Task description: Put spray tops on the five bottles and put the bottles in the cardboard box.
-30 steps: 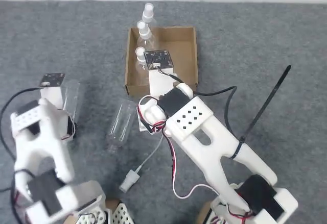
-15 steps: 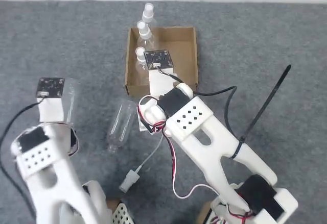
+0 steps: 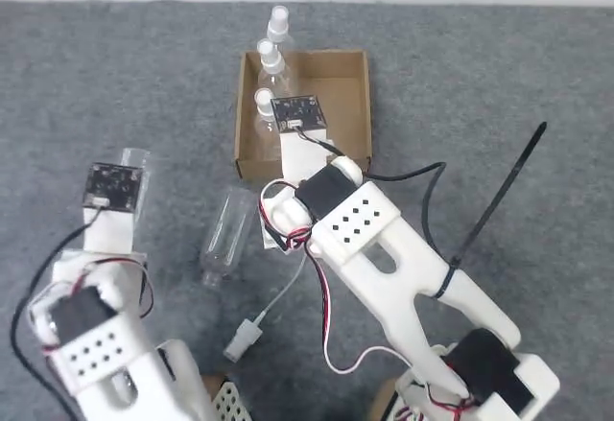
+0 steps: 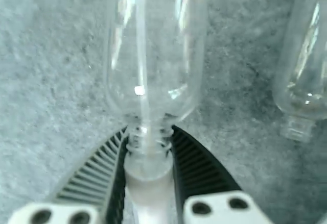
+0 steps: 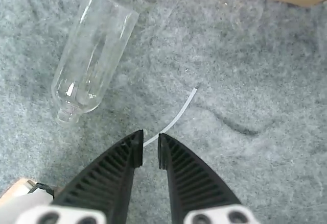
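Logged left pincer (image 4: 148, 140) clenched on neck of spray-topped bottle (image 4: 153, 55), body extending straight out beyond the tips. Logged right pincer (image 5: 148, 145) narrowly parted over desk (image 5: 255, 132). Loose spray-top tube (image 5: 176, 114) ending at its tips, uncapped bottle (image 5: 92, 55) lying just beside, neck end nearer the pincer.

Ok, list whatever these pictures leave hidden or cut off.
High view: the right arm covers part of the cardboard box's near side and part of a capped bottle inside.
Left wrist view: the left gripper closes over the held bottle's neck, hiding how its spray top sits.
Left wrist view: the second bottle is cut off by the edge.
Right wrist view: the tube's end slips behind the right gripper; contact unclear.
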Robot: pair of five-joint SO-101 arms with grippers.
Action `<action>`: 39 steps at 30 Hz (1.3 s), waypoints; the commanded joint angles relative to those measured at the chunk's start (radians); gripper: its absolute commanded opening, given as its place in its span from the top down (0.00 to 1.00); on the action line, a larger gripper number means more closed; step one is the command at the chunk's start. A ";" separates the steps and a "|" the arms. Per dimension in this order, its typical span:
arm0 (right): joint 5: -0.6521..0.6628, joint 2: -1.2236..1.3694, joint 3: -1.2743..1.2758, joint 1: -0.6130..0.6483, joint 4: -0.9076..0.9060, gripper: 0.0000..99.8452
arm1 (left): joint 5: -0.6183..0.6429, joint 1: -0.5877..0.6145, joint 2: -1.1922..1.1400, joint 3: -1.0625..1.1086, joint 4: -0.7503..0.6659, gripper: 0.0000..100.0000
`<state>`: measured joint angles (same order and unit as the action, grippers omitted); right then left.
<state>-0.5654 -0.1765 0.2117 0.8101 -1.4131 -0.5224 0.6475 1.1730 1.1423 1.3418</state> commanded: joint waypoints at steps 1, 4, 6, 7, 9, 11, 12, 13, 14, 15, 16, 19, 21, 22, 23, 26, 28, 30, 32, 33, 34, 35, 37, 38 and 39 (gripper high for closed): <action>0.032 -0.108 -0.006 -0.022 -0.039 0.99 | -0.020 -0.011 0.158 0.028 0.008 0.99; 0.140 -0.185 -0.008 -0.033 -0.087 0.99 | -0.020 -0.051 0.250 0.079 0.012 0.99; 0.190 -0.229 -0.006 -0.054 -0.102 0.99 | -0.020 -0.086 0.302 0.120 0.012 0.99; 0.199 -0.248 -0.006 -0.067 -0.108 0.99 | -0.020 -0.101 0.327 0.139 0.012 0.99; 0.207 -0.271 -0.006 -0.099 -0.108 0.99 | -0.018 -0.124 0.374 0.171 0.006 0.99; 0.209 -0.283 -0.006 -0.128 -0.108 0.99 | -0.021 -0.127 0.416 0.188 0.005 0.99; 0.209 -0.288 -0.006 -0.136 -0.108 0.99 | -0.021 -0.127 0.437 0.193 0.005 0.99; 0.210 -0.292 -0.006 -0.140 -0.108 0.99 | -0.021 -0.129 0.456 0.197 0.005 0.99; 0.213 -0.295 -0.006 -0.140 -0.108 0.99 | -0.021 -0.129 0.470 0.197 0.005 0.99; 0.226 -0.295 -0.006 -0.142 -0.108 0.99 | -0.021 -0.129 0.483 0.197 0.005 0.99; 0.245 -0.295 -0.006 -0.142 -0.108 0.99 | -0.021 -0.130 0.499 0.199 0.006 0.99; 0.287 -0.295 -0.006 -0.151 -0.108 0.99 | -0.071 -0.150 0.534 0.220 0.006 0.99; 0.290 -0.295 -0.006 -0.165 -0.108 0.99 | -0.135 -0.175 0.555 0.254 0.006 0.99; 0.292 -0.295 -0.006 -0.173 -0.108 0.99 | -0.163 -0.187 0.566 0.272 0.005 0.99; 0.293 -0.295 -0.008 -0.182 -0.107 0.99 | -0.183 -0.201 0.580 0.289 0.005 0.99; 0.293 -0.295 -0.012 -0.202 -0.107 0.99 | -0.232 -0.236 0.634 0.335 0.005 0.99; 0.293 -0.295 -0.012 -0.214 -0.104 0.99 | -0.272 -0.256 0.660 0.355 0.005 0.99; 0.293 -0.295 -0.012 -0.228 -0.099 0.99 | -0.316 -0.279 0.654 0.361 -0.005 0.99; 0.293 -0.295 -0.014 -0.242 -0.097 0.99 | -0.331 -0.296 0.651 0.363 -0.034 0.99; 0.293 -0.295 -0.014 -0.246 -0.096 0.99 | -0.331 -0.299 0.652 0.363 -0.049 0.99; 0.293 -0.295 -0.014 -0.249 -0.096 0.99 | -0.331 -0.302 0.652 0.363 -0.063 0.99; 0.293 -0.295 -0.014 -0.249 -0.096 0.99 | -0.331 -0.304 0.652 0.363 -0.077 0.99; 0.295 -0.295 -0.014 -0.249 -0.096 0.99 | -0.331 -0.305 0.652 0.363 -0.103 0.99; 0.295 -0.295 -0.014 -0.249 -0.096 0.99 | -0.331 -0.308 0.652 0.363 -0.110 0.99; 0.295 -0.295 -0.014 -0.249 -0.096 0.99 | -0.333 -0.319 0.652 0.363 -0.114 0.99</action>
<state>-0.2846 -0.4127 0.2117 0.5769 -1.5144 -0.8416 0.3452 1.8021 1.5106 1.2850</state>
